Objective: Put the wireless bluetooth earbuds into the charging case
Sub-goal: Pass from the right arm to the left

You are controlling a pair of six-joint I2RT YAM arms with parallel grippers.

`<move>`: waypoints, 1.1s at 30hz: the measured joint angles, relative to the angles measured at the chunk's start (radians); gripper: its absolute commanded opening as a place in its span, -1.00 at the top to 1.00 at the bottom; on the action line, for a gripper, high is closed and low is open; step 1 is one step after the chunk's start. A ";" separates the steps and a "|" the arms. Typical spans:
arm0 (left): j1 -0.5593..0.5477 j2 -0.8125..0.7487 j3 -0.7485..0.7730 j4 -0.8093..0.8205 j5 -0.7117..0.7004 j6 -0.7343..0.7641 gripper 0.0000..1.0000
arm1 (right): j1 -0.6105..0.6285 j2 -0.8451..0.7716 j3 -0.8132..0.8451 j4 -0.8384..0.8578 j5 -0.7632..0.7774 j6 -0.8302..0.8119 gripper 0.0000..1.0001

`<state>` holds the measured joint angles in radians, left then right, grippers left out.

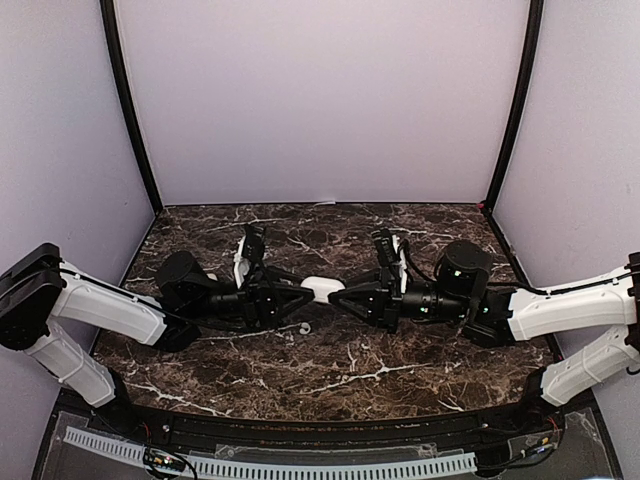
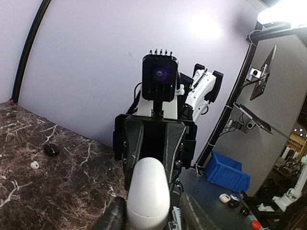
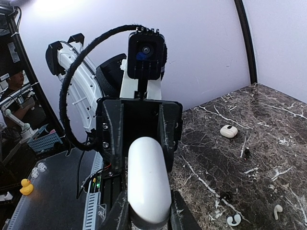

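Observation:
The white oval charging case (image 1: 321, 289) is held above the middle of the marble table, its lid shut, between both grippers. My left gripper (image 1: 306, 297) is closing on its left end. My right gripper (image 1: 338, 297) is shut on its right end. The left wrist view shows the case (image 2: 148, 191) between my fingers (image 2: 115, 216), with the right gripper facing it. The right wrist view shows the case (image 3: 147, 179) between my fingers (image 3: 178, 216). One white earbud (image 3: 277, 211) lies on the table, and a small white piece (image 1: 305, 327) lies just in front of the case.
A second small white case (image 3: 229, 131) lies farther off on the marble. A white curved piece (image 3: 234, 220) and small dark bits (image 3: 246, 153) lie near the earbud. The left wrist view shows a white bit (image 2: 34, 165) and a black bit (image 2: 52, 149). Lilac walls enclose three sides.

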<state>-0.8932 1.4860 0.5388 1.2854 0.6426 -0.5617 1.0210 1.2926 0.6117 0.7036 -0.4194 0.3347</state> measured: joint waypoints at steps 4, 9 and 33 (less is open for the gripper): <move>0.000 0.001 0.000 0.004 0.002 0.004 0.51 | 0.000 0.000 0.005 -0.001 -0.005 0.003 0.77; 0.001 0.001 0.000 0.012 0.002 0.011 0.13 | 0.000 0.000 0.009 -0.001 -0.007 0.011 0.76; 0.000 0.031 0.014 0.008 0.040 0.000 0.67 | 0.002 0.015 0.011 0.029 -0.006 0.025 0.72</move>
<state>-0.8932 1.5166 0.5526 1.2930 0.6823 -0.5617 1.0225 1.3075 0.6228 0.7322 -0.4252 0.3599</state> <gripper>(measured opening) 0.219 0.215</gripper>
